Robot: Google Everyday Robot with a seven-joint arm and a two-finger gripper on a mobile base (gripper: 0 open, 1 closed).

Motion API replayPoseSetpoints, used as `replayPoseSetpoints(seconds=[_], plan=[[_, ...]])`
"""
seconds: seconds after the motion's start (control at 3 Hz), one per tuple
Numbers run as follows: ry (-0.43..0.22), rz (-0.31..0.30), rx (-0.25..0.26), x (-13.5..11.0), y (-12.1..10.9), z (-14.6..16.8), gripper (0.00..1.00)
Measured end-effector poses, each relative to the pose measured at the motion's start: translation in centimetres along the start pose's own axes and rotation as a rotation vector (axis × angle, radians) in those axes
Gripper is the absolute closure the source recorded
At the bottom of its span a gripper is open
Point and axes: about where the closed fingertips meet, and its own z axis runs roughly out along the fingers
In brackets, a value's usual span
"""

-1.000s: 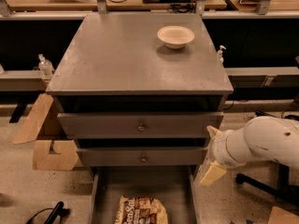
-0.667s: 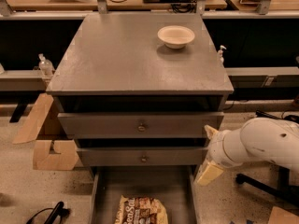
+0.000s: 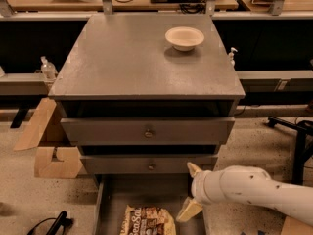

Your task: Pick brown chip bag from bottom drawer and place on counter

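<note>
The pincer hangs, in the camera view, over the right side of the bottom drawer, at the end of a white arm that reaches in from the right. Its two pale fingers stand wide apart and hold nothing. The brown chip bag lies flat on the drawer floor near the front, partly cut off by the lower edge, just left of the lower finger and seemingly not touching it. To do this step well, the pincer should probably shift left and sink with its fingers spread until they straddle the bag. It should then close on a raised fold, since the crinkly foil is likely to slip, and lift straight up clear of the drawer walls and the fronts above. Only then should it swing to the desk, away from the bowl. By count there is one bag, one bowl, one pincer and three drawers. Two of the drawers are upper ones, each with a knob, and the third is the bottom one, pulled out. Two small bottles stand one at each side.
</note>
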Motion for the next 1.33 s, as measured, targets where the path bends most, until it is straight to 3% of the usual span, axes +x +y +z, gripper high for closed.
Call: replayPoseSetpoints(seconds=[0.67, 1.0, 1.33], plan=[[-0.124, 0.050, -0.122, 1.1, 6.7, 14.9, 0.00], [-0.124, 0.050, -0.122, 1.1, 6.8, 14.9, 0.00], [-0.126, 0.018, -0.144, 0.4, 6.8, 16.8, 0.00]])
